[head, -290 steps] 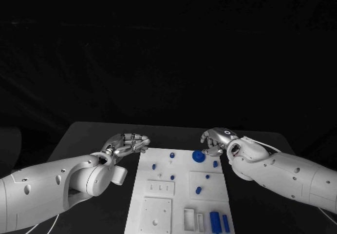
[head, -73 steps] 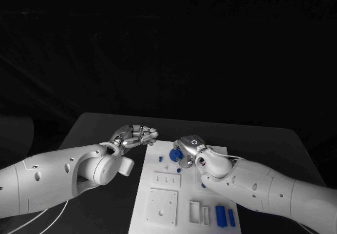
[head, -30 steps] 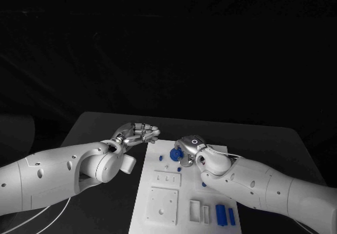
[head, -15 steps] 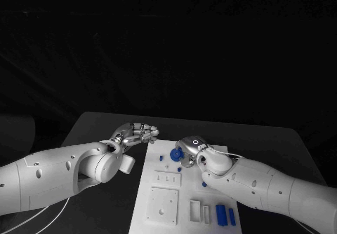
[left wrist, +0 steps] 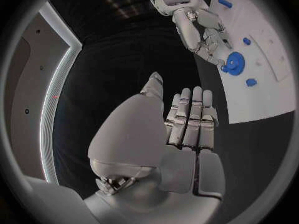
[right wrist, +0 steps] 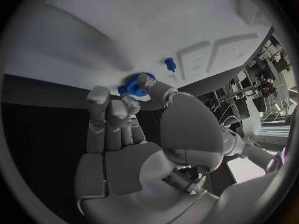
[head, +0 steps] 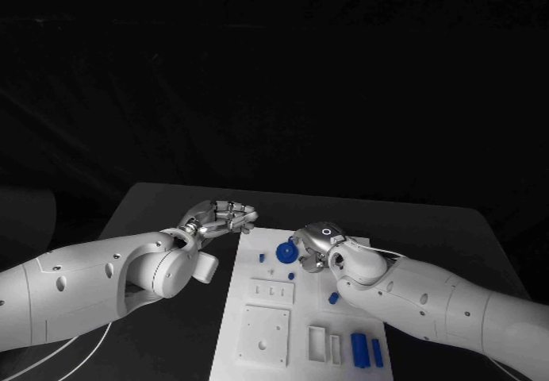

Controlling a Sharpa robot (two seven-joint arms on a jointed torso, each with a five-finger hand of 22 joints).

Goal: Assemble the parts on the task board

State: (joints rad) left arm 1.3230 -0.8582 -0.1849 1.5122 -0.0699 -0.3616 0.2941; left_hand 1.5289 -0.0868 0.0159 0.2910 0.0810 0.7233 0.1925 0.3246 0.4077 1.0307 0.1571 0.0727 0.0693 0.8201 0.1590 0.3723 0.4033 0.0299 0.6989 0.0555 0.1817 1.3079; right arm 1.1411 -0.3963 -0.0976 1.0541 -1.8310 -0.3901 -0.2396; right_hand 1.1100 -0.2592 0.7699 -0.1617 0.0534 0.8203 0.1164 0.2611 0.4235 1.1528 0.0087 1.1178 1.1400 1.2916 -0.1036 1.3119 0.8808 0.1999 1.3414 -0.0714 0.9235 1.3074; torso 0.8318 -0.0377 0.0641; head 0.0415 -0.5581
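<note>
Starting at the near edge of the white board (head: 258, 317): two blue bars (head: 367, 350) lie side by side in the near right corner, next to some narrow slots, with a square raised plate over toward the near left corner, so those bars look parked, waiting for a later step. Going further up the board there's a little blue peg (head: 333, 298) toward the right edge, then another tiny blue peg (head: 290, 275) around the middle, and a third one (head: 262, 257) nearer the left edge, just beside the action. The right hand (head: 317, 242) sits over the far part of the board and its fingertips are just beside a round blue wheel (head: 287, 253), opening and moving off it rather than holding it. In the right wrist shot the wheel (right wrist: 132, 86) sits low, right on the white surface. My guess is it's already been set down there and let go, which is why it's lying flat-ish. Furthest out, the left hand (head: 220, 217) hovers off the board's far left corner above the black tabletop (head: 160, 210), fingers curled in on nothing, probably just keeping out of the way.
</note>
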